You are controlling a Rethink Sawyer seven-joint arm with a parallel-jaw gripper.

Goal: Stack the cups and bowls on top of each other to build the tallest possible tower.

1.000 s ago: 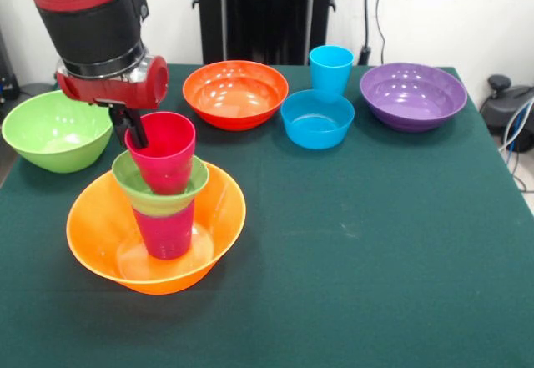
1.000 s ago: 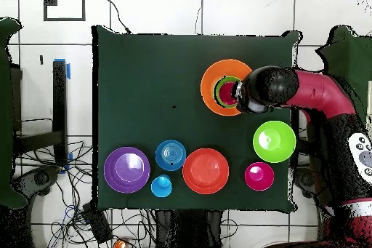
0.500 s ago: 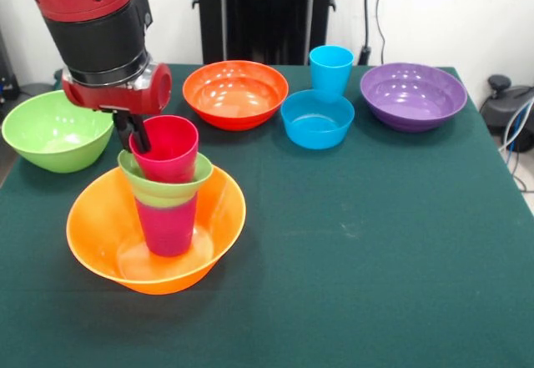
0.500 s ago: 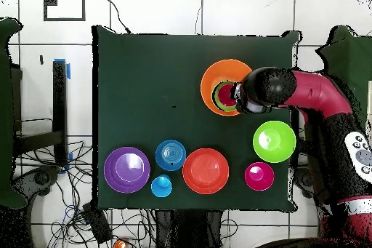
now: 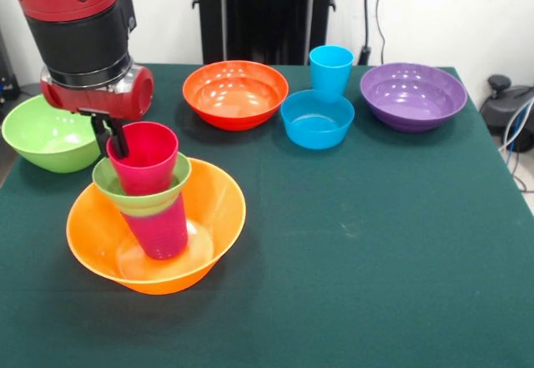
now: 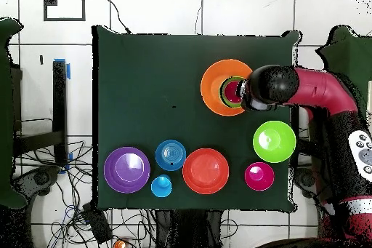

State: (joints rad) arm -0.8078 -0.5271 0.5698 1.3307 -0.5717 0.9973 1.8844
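The tool [image 5: 115, 138] grips the rim of the red-pink cup [image 5: 143, 158], nested in the small lime green bowl [image 5: 140, 188] atop another pink cup [image 5: 163, 231] in the large orange bowl [image 5: 209, 205], near the surface's [image 5: 375, 243] front-left corner. The tower leans left; a sideways tug on release could likely topple it. The large lime green bowl [image 5: 46, 138] crowds the left edge, while open room lies to the right.

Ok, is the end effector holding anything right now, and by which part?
It appears to hold the red-pink cup by its rim on the side toward the green bowl, one finger inside; the full grip is partly hidden.
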